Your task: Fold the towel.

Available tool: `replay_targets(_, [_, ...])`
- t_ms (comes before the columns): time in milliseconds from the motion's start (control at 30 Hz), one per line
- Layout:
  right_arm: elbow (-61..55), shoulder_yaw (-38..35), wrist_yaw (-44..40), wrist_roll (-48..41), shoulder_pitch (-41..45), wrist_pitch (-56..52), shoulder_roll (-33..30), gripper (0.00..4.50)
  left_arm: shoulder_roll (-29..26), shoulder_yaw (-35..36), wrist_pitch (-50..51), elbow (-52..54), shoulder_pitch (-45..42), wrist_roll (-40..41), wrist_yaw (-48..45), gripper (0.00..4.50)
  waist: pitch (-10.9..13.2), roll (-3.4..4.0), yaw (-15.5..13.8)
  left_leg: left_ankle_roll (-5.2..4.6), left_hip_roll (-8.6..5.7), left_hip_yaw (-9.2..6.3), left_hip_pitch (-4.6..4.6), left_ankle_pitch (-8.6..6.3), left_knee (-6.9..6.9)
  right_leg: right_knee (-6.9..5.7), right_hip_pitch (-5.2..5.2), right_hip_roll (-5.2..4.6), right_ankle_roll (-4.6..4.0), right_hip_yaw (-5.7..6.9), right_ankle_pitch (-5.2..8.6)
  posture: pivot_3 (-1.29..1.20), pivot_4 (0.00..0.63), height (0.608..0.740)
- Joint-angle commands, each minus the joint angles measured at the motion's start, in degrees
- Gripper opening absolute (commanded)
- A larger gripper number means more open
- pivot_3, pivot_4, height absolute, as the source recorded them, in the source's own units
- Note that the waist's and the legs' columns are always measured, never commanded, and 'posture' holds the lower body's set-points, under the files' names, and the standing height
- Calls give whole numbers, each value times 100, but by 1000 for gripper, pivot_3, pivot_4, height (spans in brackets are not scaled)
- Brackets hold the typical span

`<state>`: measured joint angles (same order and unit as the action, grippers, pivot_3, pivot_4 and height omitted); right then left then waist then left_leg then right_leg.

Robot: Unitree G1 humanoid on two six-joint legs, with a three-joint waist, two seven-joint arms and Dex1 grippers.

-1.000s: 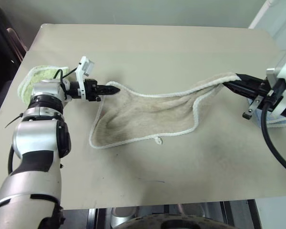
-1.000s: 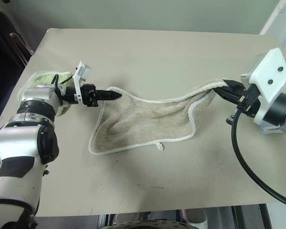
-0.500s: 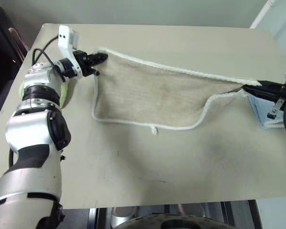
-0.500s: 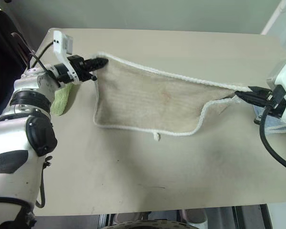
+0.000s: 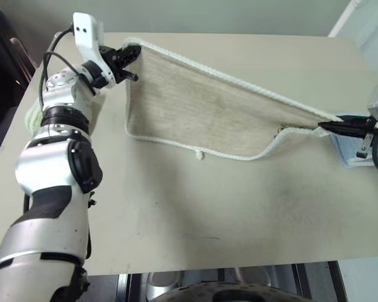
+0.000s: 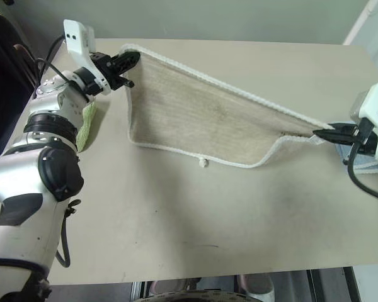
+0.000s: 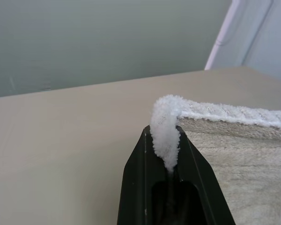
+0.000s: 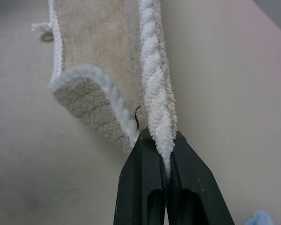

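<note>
Since the earlier frame we raised the towel taut; both grippers, left and right, clenched corded corners. Soft, limp cloth; we judged edging grips best.

Open room: the table is bare across the whole lower half of the frame.
Barrier: the towel spans upper left to right edge.
Left edge: green folded towel.
Right edge: light blue folded towel.
</note>
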<state>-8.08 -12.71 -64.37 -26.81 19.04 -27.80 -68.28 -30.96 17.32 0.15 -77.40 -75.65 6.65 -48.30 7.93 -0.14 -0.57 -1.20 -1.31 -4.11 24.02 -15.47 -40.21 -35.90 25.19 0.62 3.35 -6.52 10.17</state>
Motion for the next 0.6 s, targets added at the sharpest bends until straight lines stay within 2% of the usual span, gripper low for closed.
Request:
replay_targets(33, [538,58,-295,60,411,60,-101,0,-134,59,-218,34,-279,-99,355,12,-1,-1,-9,-1,-1,1,0,1,2,-2,2,-4,0,1,-1,0,150,740])
replay_targets(267, [436,106,-429,-174,377,-232,148,0,-125,95,-256,25,-280,-161,328,12,3,5,-6,2,2,-7,2,6,10,1,3,2,-4,2,-1,0,150,740])
replay_targets(367, [324,50,-319,-230,241,-435,276,653,-125,112,-269,28,-229,-156,290,0,4,7,-5,2,3,-7,4,6,7,0,4,-5,-4,1,-2,0,150,740])
replay_targets(467, [279,20,-313,-216,220,-483,302,1600,-124,115,-271,27,-226,-158,289,0,5,9,-1,1,-3,2,4,6,6,-1,5,1,-4,3,-2,0,150,740])
replay_targets(533, [5,20,-147,-329,-34,-581,580,2272,-107,146,-251,43,-143,-83,-75,0,3,7,-9,1,-1,0,3,6,5,-3,4,-4,-5,2,-3,0,150,740])
replay_targets(600, [-149,93,115,-291,-240,-594,907,2272,-95,155,-254,60,-52,-45,-406,0,0,2,-5,1,1,-3,0,6,5,-3,-1,8,-10,13,-5,0,150,740])
